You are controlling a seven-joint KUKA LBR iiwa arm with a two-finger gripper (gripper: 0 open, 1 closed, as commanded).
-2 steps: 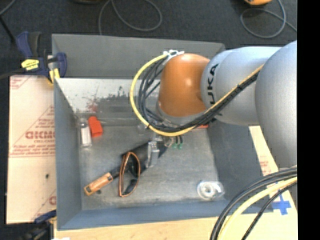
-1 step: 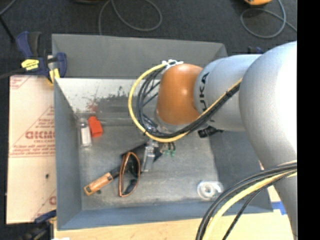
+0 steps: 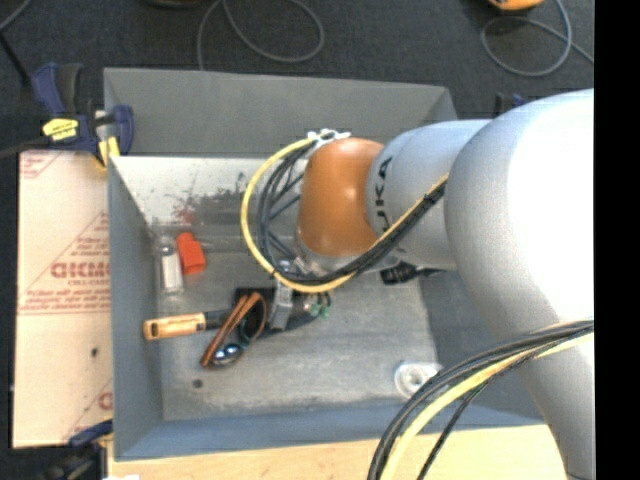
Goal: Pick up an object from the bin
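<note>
Nearest the lens is the arm (image 3: pixel 520 228), a fat white link that comes in from the right and covers much of the bin (image 3: pixel 280 108). Its wrist wears an orange cover (image 3: pixel 335 208) with yellow and black cables (image 3: pixel 262 208) looped round it. The loop hangs slack, probably so the wrist can turn without tugging them. On the white shell beside the cover the letters "UKA" read sideways, most likely the maker's name with its first letter out of sight.

Below the cover the pincer (image 3: pixel 292 306) points down at the bin's floor, near its middle. This upright stance suits the bin's sloping walls, which leave little room for a slanted approach. The wrist hides the tip, so I cannot tell whether the pincer is wide or narrow, and nothing shows as held.

Sunglasses (image 3: pixel 235 330) with dark lenses and a brown-orange frame lie folded and slanted just left of the pincer, their upper end touching it or nearly so. Being closest, they seem the likeliest pick.

A tan stick (image 3: pixel 175 326) lies flat to their left, its dark tip against the frame, so lifting the glasses may nudge it. A clear vial (image 3: pixel 170 268) and an orange block (image 3: pixel 190 253) sit side by side nearer the back-left wall, apart from the pincer. A white disc (image 3: pixel 410 376) rests at the front right, well apart. None of these things bears writing I can read.
</note>
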